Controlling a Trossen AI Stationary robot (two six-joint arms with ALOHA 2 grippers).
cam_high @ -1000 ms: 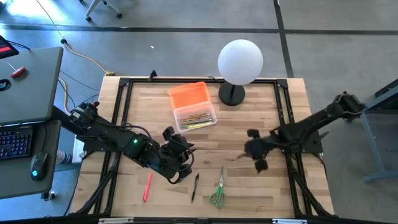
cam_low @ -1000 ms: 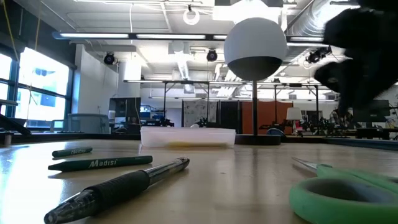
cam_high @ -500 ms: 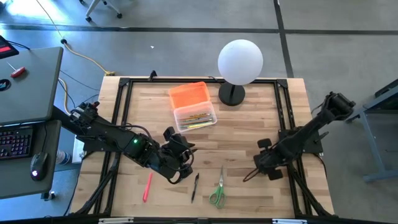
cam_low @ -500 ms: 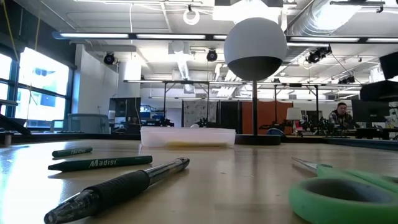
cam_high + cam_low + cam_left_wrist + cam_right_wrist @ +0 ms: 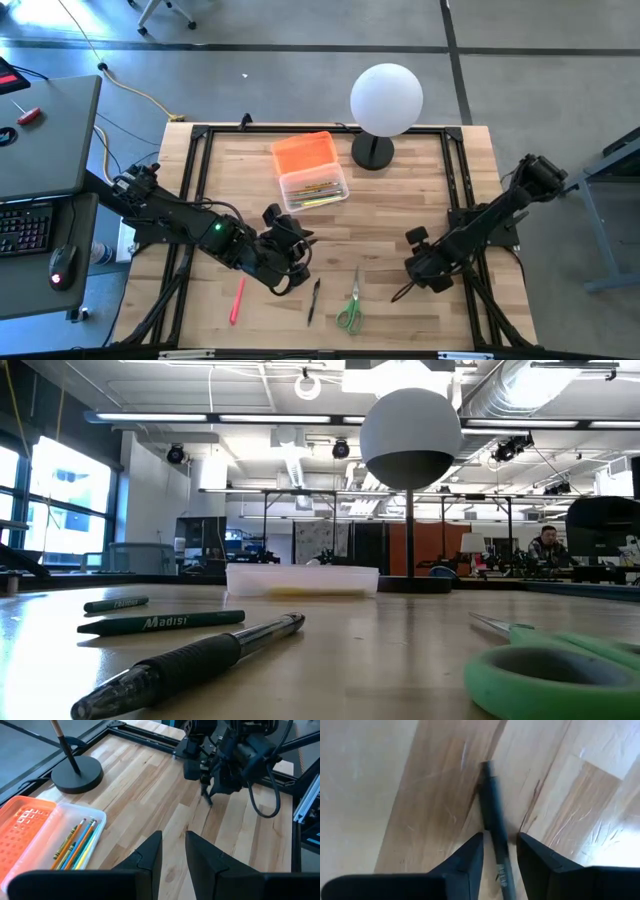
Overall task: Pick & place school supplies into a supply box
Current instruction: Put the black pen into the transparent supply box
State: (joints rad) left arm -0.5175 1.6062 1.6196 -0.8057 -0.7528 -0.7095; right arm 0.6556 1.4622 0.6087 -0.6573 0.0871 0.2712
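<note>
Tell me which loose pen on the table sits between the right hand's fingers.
The dark pen under the right hand, lying between its open fingers. The black pen and pink-red marker lie farther left, untouched.

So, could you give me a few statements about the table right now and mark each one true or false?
1. The supply box already holds several pencils. True.
2. The scissors lie inside the box. False: they lie on the table, near its front edge.
3. The right gripper has a dark pen between its open fingers. True.
4. The pink-red marker is held by the left gripper. False: it lies on the table; that gripper is empty.
</note>
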